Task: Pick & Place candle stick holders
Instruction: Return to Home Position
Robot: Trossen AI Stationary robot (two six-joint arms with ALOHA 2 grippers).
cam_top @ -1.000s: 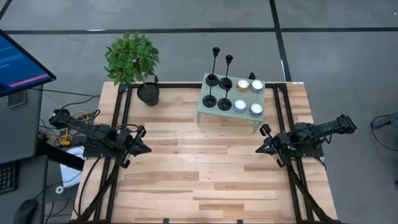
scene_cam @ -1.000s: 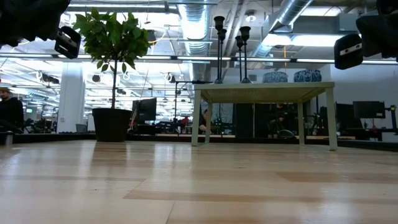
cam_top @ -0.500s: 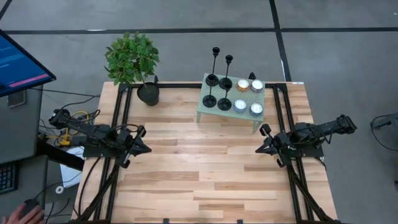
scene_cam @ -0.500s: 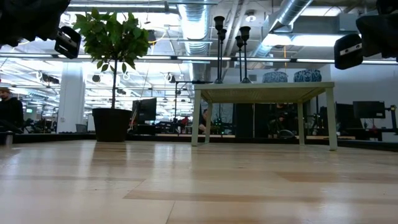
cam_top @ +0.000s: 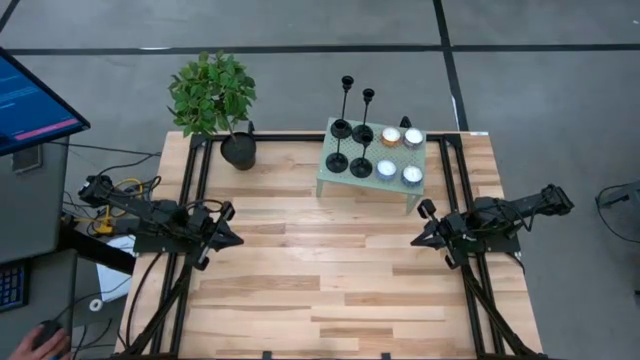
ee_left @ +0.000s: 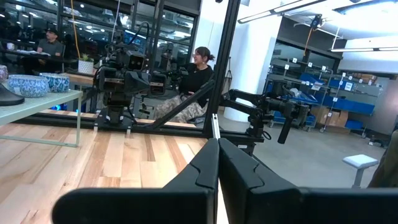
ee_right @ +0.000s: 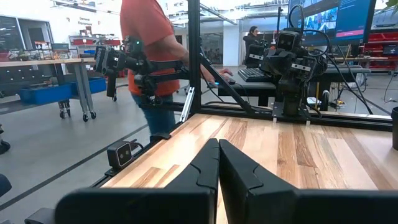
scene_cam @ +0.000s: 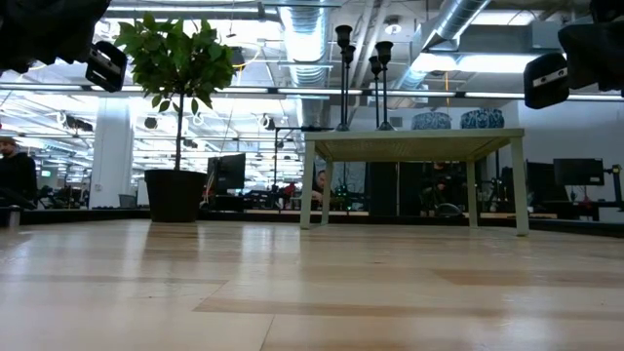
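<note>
Several black candle stick holders (cam_top: 352, 130) of differing heights stand on their disc bases on the left half of a small pale green side table (cam_top: 372, 183) at the far middle of the wooden table; their stems and cups show in the low view (scene_cam: 361, 68). My left gripper (cam_top: 232, 226) is shut and empty at the table's left edge. My right gripper (cam_top: 420, 224) is shut and empty at the table's right edge. Both are far from the holders, and their shut fingers show in the wrist views (ee_left: 218, 163) (ee_right: 218, 163).
Several round tealights (cam_top: 400, 153) sit on the side table's right half. A potted plant in a black pot (cam_top: 238, 150) stands at the far left. A monitor (cam_top: 35, 95) is off the left edge, and a hand on a mouse (cam_top: 45, 338). People show in the room behind.
</note>
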